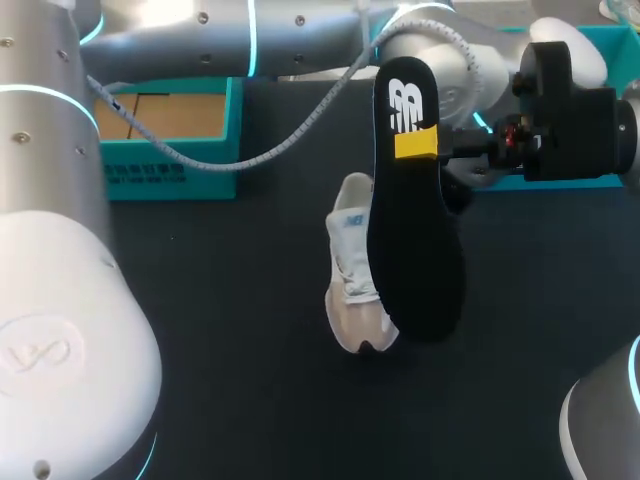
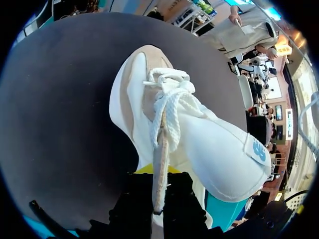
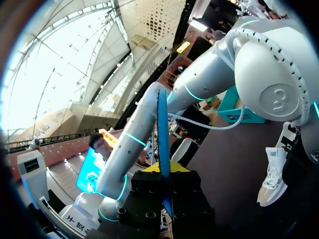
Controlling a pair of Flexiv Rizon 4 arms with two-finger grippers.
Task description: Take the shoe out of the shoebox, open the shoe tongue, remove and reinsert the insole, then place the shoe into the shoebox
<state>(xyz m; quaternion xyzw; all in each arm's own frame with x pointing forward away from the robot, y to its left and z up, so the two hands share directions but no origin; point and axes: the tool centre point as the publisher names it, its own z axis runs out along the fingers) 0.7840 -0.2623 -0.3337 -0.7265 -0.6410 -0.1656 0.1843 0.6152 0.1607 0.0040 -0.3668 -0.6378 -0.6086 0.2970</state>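
At the middle of the dark matte table [image 1: 220, 330], the white and beige lace-up shoe [image 1: 352, 265] lies with its toe toward me, well apart from the open teal cardboard shoebox [image 1: 170, 130] at the back left. My right gripper [image 3: 163, 169] is closed flat on the long black foam insole [image 1: 415, 240], pinching it near the narrow heel end and holding it in the air high above the shoe. I judge that the insole is out and that putting it back is the step in hand. My left gripper [image 2: 159, 174] looks clamped on a thin beige edge of the shoe by its opening, though its fingertips are mostly hidden. To do this well I would line the insole up with the shoe's length, dip its wide end into the opening, and slide it under the tongue while the left steadies the shoe. The shoe has thick white laces bunched over the front, a beige toe panel and a puffy white tongue with a small blue mark.
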